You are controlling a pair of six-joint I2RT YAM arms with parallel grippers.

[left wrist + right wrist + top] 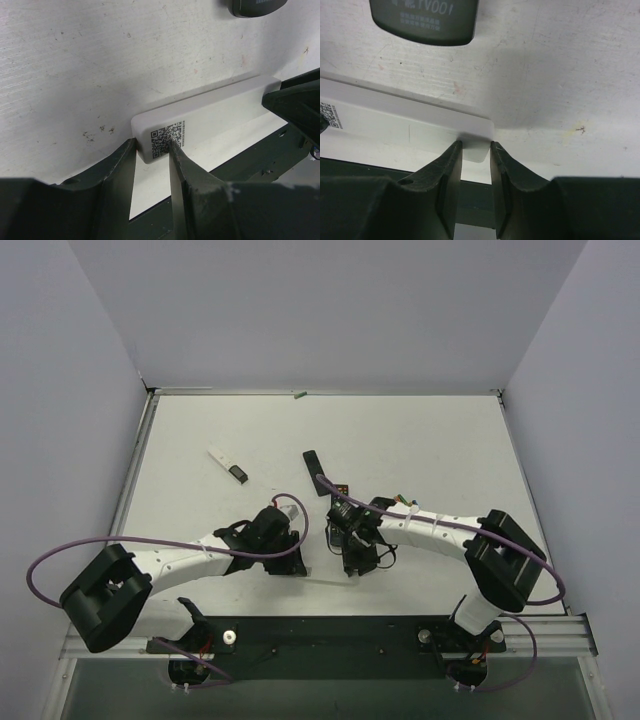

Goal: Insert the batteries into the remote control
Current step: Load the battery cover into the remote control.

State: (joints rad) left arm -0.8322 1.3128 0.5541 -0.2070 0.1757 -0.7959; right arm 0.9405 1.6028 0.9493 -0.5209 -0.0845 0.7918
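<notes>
The white remote control [215, 107] lies back up on the table, a QR label at one end. My left gripper [152, 145] is shut on that labelled end, one finger on each side. My right gripper [475, 146] is shut on the opposite end of the remote control [395, 125], pinching its rounded corner. From above, the left gripper [290, 562] and right gripper [352, 562] face each other near the table's front, and the remote shows as a pale strip between them. No batteries show in the wrist views. A tiny greenish piece [300, 395] lies at the far edge, too small to tell what it is.
A black remote [322, 478] lies just beyond the right gripper; its end shows as black remote [422, 20] and black remote [257, 6]. A thin white strip with a dark end [228, 466] lies further left. Grey walls enclose the table on three sides.
</notes>
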